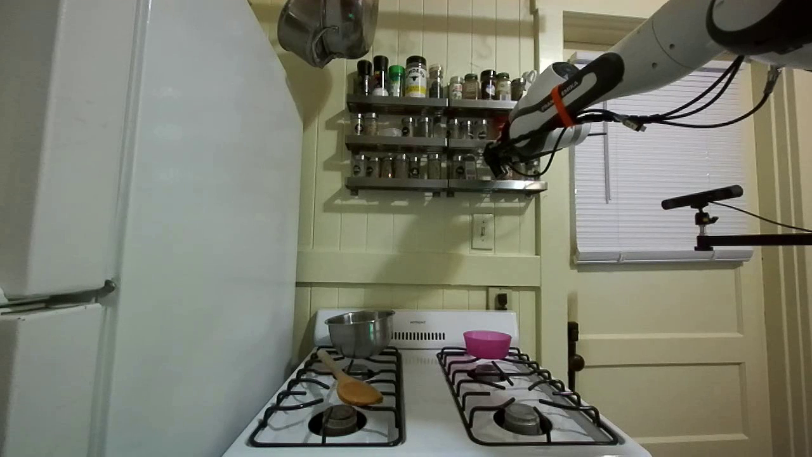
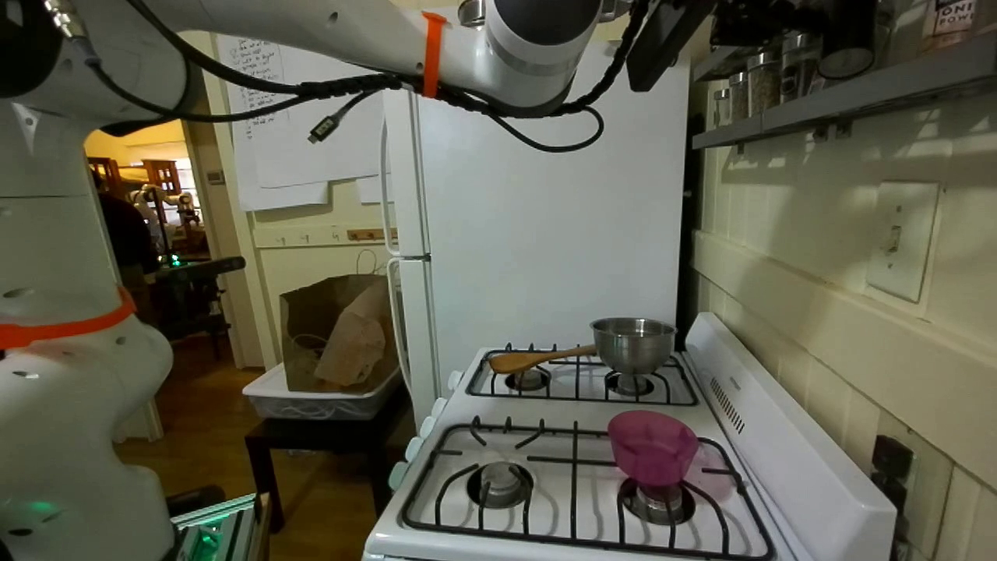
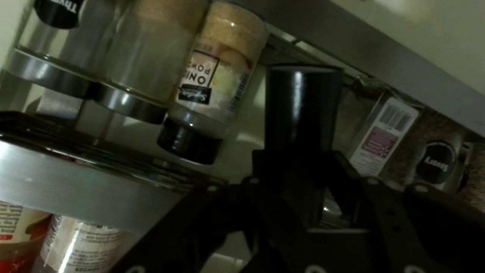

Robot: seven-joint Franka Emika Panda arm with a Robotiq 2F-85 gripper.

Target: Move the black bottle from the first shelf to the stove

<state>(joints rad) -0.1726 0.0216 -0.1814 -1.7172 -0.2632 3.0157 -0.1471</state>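
The black bottle (image 3: 303, 102) is between my gripper's fingers (image 3: 299, 163) in the wrist view, which stands upside down. Both fingers press against its sides, and it tilts relative to the jars behind. In an exterior view the bottle's dark lower end (image 2: 847, 56) shows just over the front edge of the lowest rack tier (image 2: 857, 93). In an exterior view my gripper (image 1: 498, 166) is in front of that tier's right half (image 1: 498, 185), and the bottle is hard to make out there. The white stove (image 1: 422, 406) stands below, also in an exterior view (image 2: 545, 413).
An onion powder jar (image 3: 216, 76) and a savory jar (image 3: 435, 163) flank the bottle. The tier above (image 3: 94, 189) is close. The stove holds a steel pot (image 1: 360, 333), a pink bowl (image 1: 487, 344) and a wooden spoon (image 1: 358, 390). A refrigerator (image 1: 209, 222) stands beside it.
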